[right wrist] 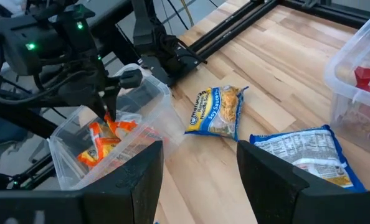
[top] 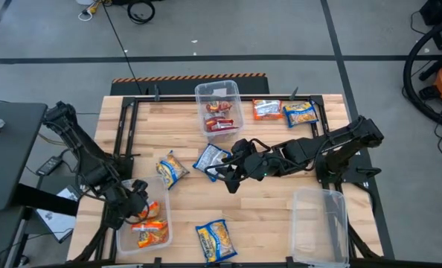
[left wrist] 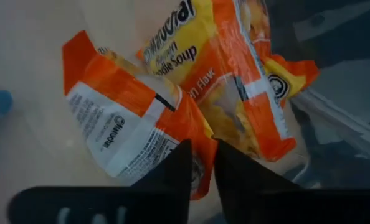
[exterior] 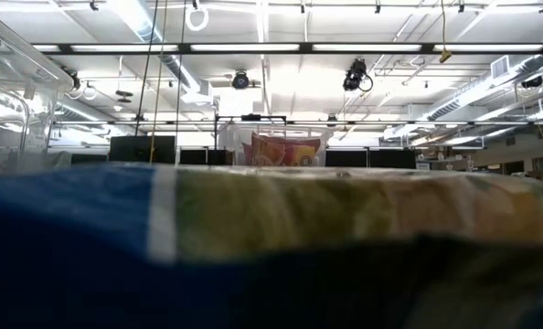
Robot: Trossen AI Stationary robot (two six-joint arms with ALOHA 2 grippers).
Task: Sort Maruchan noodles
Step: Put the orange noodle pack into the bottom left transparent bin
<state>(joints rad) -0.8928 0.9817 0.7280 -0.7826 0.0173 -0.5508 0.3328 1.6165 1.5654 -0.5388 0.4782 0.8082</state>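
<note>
At table's near left corner, left gripper [top: 135, 211] nearly closed, empty, inside bin [top: 164, 232] over orange packets [top: 152, 234]; right gripper [top: 228, 177] half open, empty, beside blue packet [top: 211, 158] mid-table.

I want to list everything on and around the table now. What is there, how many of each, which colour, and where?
Blue-and-yellow packets: four, loose on the table; one at the far right, two mid-table, one at the near edge.
Loose orange packet: one, far side, beside a blue one.
Orange packets in bin: at least two, near-left bin.
Red packets: at least two, far bin.
Clear bins: three; far centre, near left, and near right, which holds no packets.
Table: one, light wood.
Left gripper: dark, over the near-left bin.
Right gripper: dark, fingers open, mid-table by a blue packet.
</note>
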